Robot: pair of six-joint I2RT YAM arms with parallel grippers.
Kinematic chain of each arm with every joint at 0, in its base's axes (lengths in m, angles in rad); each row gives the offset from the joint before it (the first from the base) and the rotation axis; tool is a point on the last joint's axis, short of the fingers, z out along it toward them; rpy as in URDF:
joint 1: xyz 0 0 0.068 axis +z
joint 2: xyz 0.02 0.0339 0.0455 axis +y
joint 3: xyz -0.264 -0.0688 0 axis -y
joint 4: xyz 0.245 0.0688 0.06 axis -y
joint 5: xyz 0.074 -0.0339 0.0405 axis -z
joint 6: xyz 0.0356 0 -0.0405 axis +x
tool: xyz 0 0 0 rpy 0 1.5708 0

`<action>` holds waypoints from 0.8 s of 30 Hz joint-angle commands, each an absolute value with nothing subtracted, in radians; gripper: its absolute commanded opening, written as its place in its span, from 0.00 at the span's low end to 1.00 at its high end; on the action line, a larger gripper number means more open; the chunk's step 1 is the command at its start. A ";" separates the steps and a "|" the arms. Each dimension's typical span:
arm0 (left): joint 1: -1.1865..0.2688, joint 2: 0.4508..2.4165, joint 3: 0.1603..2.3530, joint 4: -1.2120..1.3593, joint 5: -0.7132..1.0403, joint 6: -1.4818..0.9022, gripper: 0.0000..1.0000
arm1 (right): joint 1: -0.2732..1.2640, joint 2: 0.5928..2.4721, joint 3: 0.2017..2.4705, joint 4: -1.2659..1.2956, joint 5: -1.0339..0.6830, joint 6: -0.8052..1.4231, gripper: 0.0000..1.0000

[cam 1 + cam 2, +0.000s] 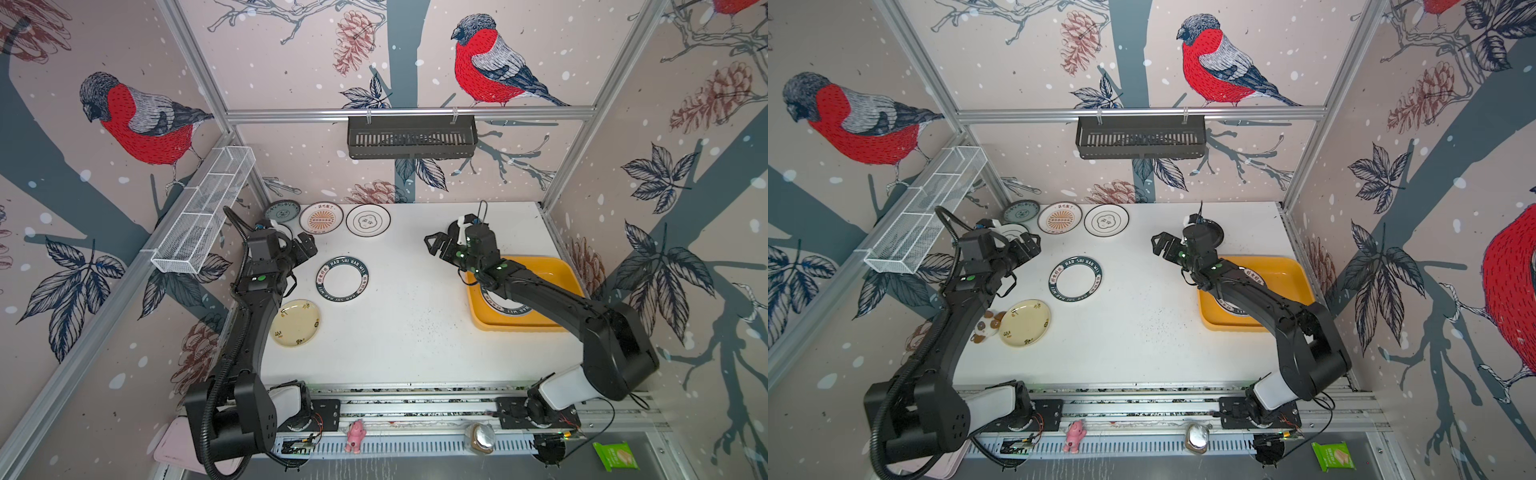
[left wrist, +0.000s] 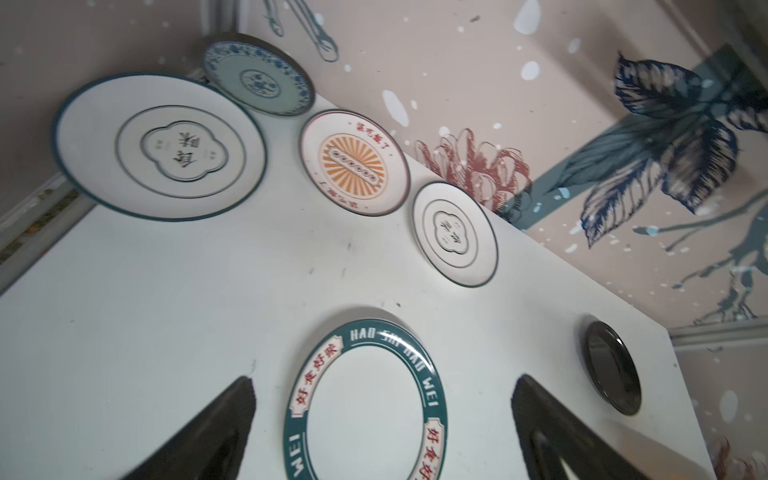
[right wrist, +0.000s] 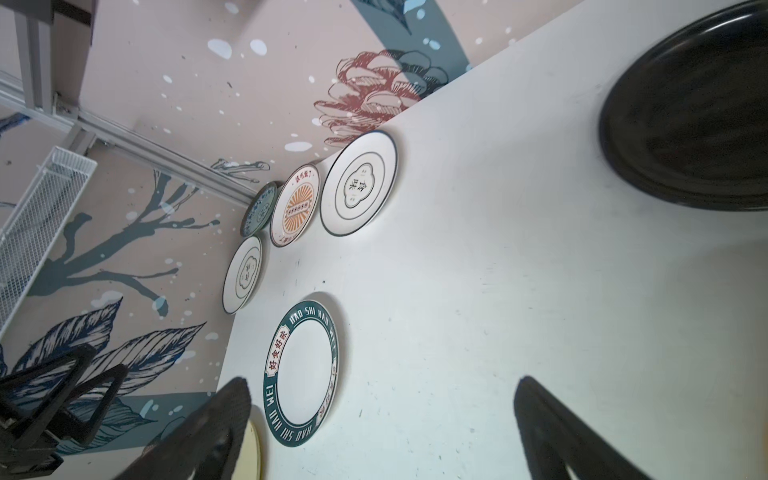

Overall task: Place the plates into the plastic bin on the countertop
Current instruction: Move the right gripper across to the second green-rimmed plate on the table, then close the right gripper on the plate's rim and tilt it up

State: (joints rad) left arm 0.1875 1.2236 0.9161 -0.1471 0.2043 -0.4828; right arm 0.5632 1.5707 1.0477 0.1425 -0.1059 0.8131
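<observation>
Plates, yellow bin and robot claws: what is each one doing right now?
Shallow yellow-orange plastic bin: holds a lettered-rim plate, partly hidden.
White round plate with green lettered rim: flat on the white countertop, untouched.
Cream round plate: flat on countertop.
Black round plate: flat on countertop.
Left gripper: open, empty.
Right gripper: open, empty.

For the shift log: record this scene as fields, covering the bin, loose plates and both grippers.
bin: plastic bin, right side of the countertop
in bin: lettered plate, partly under the right arm
loose plates: grey-teal plate, sunburst plate, flower plate, second flower plate, second lettered plate, cream plate, black plate
left gripper: open, empty
right gripper: open, empty
</observation>
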 commanded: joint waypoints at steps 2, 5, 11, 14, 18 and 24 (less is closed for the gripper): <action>0.229 1.276 0.909 -0.112 0.223 -0.513 0.97 | 0.623 1.693 1.123 0.215 -0.141 0.803 1.00; 0.232 1.332 0.911 -0.106 0.249 -0.516 0.97 | 0.660 1.785 1.172 0.252 -0.186 0.815 1.00; 0.235 1.445 0.914 -0.093 0.282 -0.533 0.96 | 0.713 1.946 1.252 0.312 -0.243 0.848 1.00; 0.236 1.505 0.918 -0.077 0.318 -0.549 0.97 | 0.731 2.013 1.267 0.364 -0.277 0.883 0.99; 0.236 1.595 0.968 -0.119 0.354 -0.557 0.96 | 0.743 2.094 1.273 0.446 -0.336 0.947 0.96; 0.236 1.653 0.953 -0.097 0.379 -0.585 0.97 | 0.770 2.161 1.321 0.438 -0.341 0.966 0.95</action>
State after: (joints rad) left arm 0.2344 1.6436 0.9543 -0.1158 0.3489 -0.5694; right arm 0.7601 2.1456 1.3006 0.3912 -0.3210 0.9428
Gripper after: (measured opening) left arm 0.964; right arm 0.953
